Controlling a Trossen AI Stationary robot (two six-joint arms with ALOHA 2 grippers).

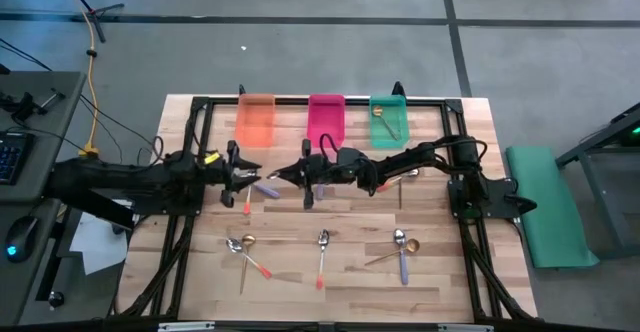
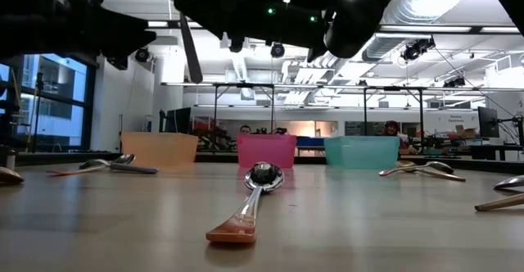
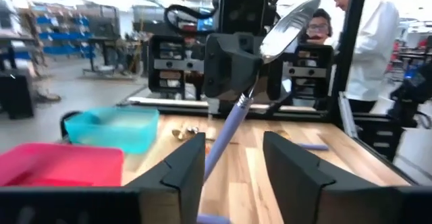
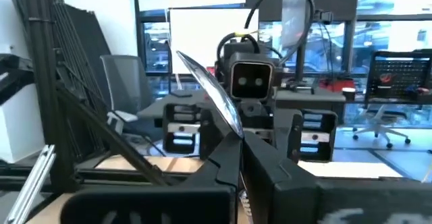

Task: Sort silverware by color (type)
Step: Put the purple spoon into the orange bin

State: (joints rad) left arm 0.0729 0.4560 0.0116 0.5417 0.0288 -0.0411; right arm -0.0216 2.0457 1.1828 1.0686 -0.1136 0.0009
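Note:
A purple-handled spoon (image 3: 229, 126) with a silver bowl (image 3: 290, 18) hangs in the air above the table's middle, between my two grippers. My right gripper (image 1: 293, 175) reaches in from the right and is shut on it. My left gripper (image 1: 250, 177) faces it from the left. Its open fingers (image 3: 182, 170) are still short of the purple handle. Other spoons lie flat on the table: an orange-red-handled one (image 1: 322, 257), a silver and a gold one (image 1: 242, 247), and a purple and a gold one (image 1: 402, 247). My right gripper pinches the spoon between its two fingers at the neck just below the bowl (image 4: 233, 126), coming level from the table's right side. The spoon is lifted clear and tilted. Its bowl (image 4: 209, 89) stands above the fingers, and the purple handle slants down toward the bins' side.
Three bins stand in a row at the far edge: orange (image 1: 255, 120), pink (image 1: 326, 120) and green (image 1: 400, 107), the green one with a gold spoon (image 1: 385, 122) inside. More spoons lie under the arms (image 1: 308, 197). People show in the room behind the table.

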